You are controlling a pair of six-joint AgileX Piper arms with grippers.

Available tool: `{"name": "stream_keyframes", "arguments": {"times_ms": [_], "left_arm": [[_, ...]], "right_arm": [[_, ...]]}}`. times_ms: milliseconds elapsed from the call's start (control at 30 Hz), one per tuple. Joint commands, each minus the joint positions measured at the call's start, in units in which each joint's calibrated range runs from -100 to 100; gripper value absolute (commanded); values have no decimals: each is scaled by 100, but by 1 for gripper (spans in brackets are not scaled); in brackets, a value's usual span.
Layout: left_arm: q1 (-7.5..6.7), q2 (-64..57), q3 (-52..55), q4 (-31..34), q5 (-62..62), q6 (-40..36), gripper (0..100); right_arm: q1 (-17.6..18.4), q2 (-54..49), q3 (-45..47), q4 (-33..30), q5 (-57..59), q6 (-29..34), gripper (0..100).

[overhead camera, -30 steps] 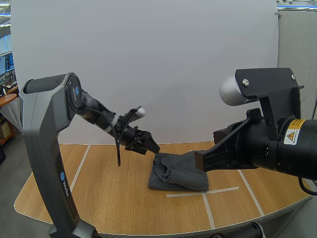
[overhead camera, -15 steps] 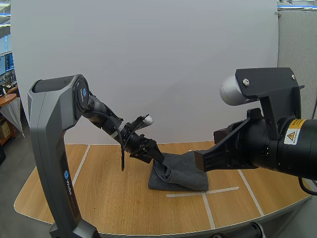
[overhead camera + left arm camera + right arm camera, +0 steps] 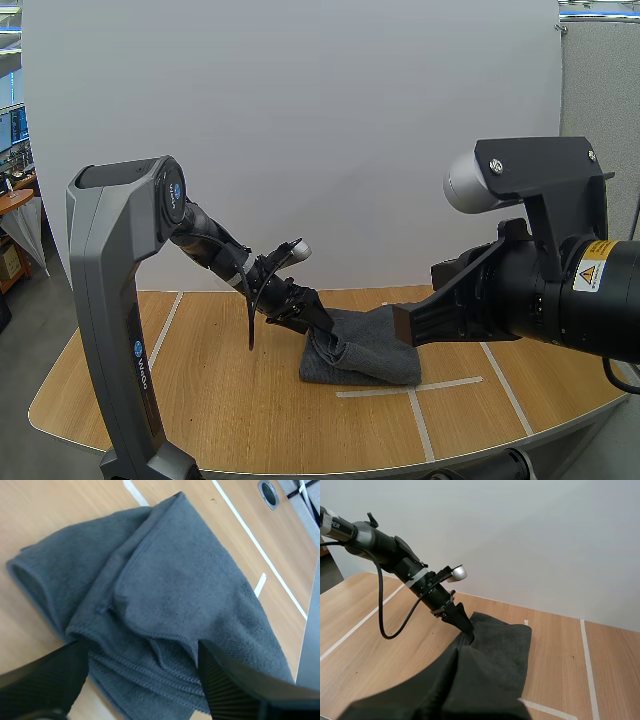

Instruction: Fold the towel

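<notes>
Left gripper [image 3: 312,320] had dropped lower and further forward than a second before, from above the table off the towel's left edge to right at its upper left corner. Towel and right arm had not shifted.

Towel [image 3: 365,350] was dark grey terry cloth, soft and nubby, lying bunched in a rough folded heap on the table [image 3: 200,400], about mid-table, just behind a strip of white tape [image 3: 410,388]. Its left end formed a thick rolled fold; its top surface sloped up toward the right arm. Table was light wood-grain with a rounded front edge and thin white tape lines.

From the left wrist, the left gripper [image 3: 142,652] had its two black fingers [image 3: 50,677] standing apart, ribbed inner faces turned to each other, straddling the stitched hems of the towel [image 3: 190,580]. Several layers showed there: a curved flap on top, doubled edges under it, looped pile with a flat sewn border. Nothing was pinched between the tips.

From the right wrist, the right gripper [image 3: 460,652] showed as one dark wedge, fingers together, gripping nothing, hanging over the near side of the towel [image 3: 500,640]. The left gripper [image 3: 465,625] sat further off at the towel's far left corner, tips touching the cloth.
</notes>
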Motion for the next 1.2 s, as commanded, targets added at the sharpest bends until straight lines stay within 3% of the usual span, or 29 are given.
{"name": "stream_keyframes", "arguments": {"times_ms": [0,100,567,833,867,1000,1167], "left_arm": [[-88,-7,-21,-140,-214,65,100],[-147,-7,-21,-150,-460,73,100],[-147,-7,-21,-158,-1187,42,100],[-156,-7,-21,-577,-1113,148,100],[-156,-7,-21,-577,-1113,170,99],[-156,-7,-21,-577,-1113,192,79],[-156,-7,-21,-510,-1176,202,77]], "right_arm": [[-26,-49,19,-21,0,11,0],[-26,-49,19,-21,0,11,0],[-26,-49,19,-47,0,11,0],[-26,-49,19,-47,0,11,0],[-26,-49,19,-47,0,11,0],[-26,-51,19,-58,0,11,0],[-26,-51,19,-58,0,11,0]]}}
